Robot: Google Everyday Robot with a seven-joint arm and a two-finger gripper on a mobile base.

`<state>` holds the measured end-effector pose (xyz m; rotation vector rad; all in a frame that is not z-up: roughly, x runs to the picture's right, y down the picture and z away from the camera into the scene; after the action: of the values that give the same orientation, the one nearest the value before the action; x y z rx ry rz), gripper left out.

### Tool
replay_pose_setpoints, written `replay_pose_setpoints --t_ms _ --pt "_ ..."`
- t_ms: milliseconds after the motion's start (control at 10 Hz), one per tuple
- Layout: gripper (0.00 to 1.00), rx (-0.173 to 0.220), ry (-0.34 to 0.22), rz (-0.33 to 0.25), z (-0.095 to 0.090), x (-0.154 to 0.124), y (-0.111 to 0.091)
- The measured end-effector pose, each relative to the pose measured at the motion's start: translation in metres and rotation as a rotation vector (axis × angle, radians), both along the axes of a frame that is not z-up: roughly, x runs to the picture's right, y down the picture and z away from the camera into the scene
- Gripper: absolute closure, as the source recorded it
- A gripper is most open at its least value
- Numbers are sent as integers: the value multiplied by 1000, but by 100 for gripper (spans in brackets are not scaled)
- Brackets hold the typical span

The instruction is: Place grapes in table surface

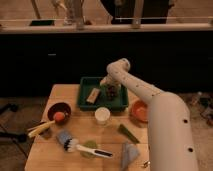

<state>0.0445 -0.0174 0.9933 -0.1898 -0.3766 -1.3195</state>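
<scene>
place: looks like a lab/test room to me, not a home | why: lone wooden table surface (75, 156) staged with props, dark glass wall and metal railing (105, 22) behind | my gripper (111, 91) over the green tray (84, 102)

You look down from high behind the arm (165, 115), facing across the desk (110, 140) toward the dark counter; the claw (111, 90) hangs over the green tray (85, 97).
</scene>
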Motion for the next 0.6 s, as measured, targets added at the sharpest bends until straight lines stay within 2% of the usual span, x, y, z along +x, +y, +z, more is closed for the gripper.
replay_pose_setpoints --t_ms 600 --pt "20 -69 8 16 15 4 13"
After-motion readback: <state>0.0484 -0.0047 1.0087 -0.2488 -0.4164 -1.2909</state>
